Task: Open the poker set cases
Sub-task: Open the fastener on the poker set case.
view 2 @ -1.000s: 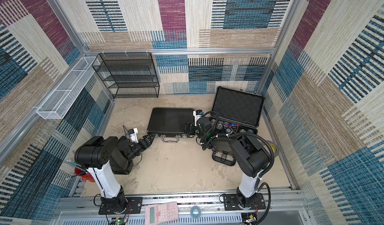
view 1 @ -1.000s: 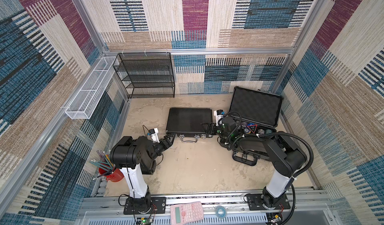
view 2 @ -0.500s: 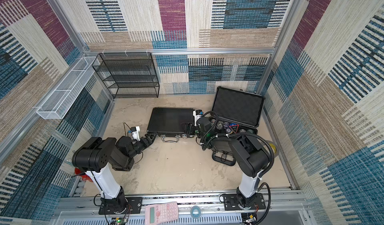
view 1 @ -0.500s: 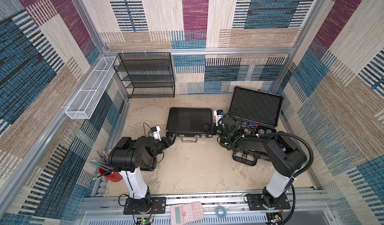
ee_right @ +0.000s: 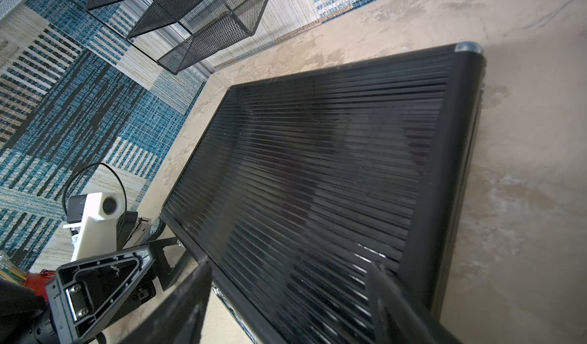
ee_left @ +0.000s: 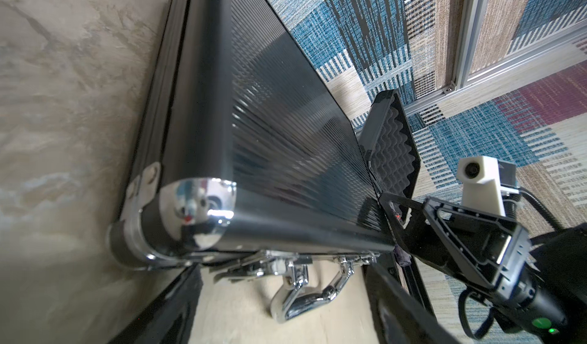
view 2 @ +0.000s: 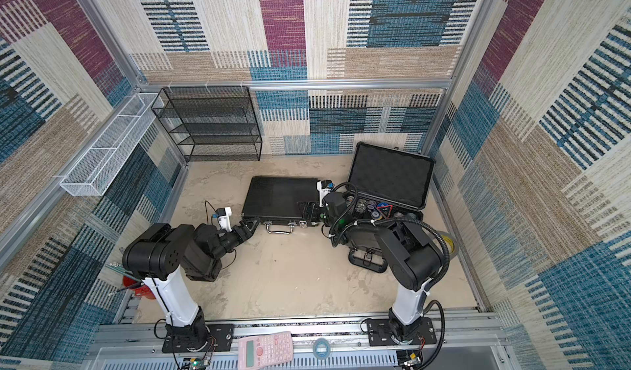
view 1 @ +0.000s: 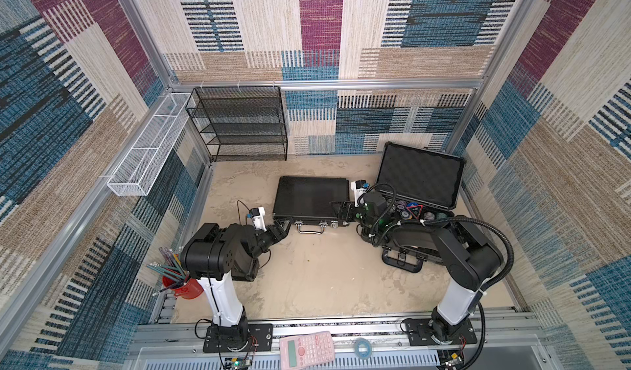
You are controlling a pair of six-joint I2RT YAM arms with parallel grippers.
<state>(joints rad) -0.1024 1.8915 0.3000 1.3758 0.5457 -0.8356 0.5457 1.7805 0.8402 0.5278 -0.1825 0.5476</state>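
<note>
the left gripper (view 1: pixel 285 224) stands open and empty at the left front corner of the slim black ribbed case (view 1: pixel 309 197). the right gripper (view 1: pixel 339 211), jaws part-spread, sits over the lid's right front corner (contact cannot be told). the case lies shut mid-floor. the bulkier black case (view 1: pixel 423 177) is already open just beside it. if the silver latches (view 1: pixel 334 224) still hold, prying would likely drag or tip the whole case. the right arm, lying over the open case, could knock it. the floor is a mottled beige surface (view 1: pixel 317 276), probably slippery, inside patchwork textile walls with a black wire-mesh shelf (view 1: pixel 246 122) at the back.
</note>
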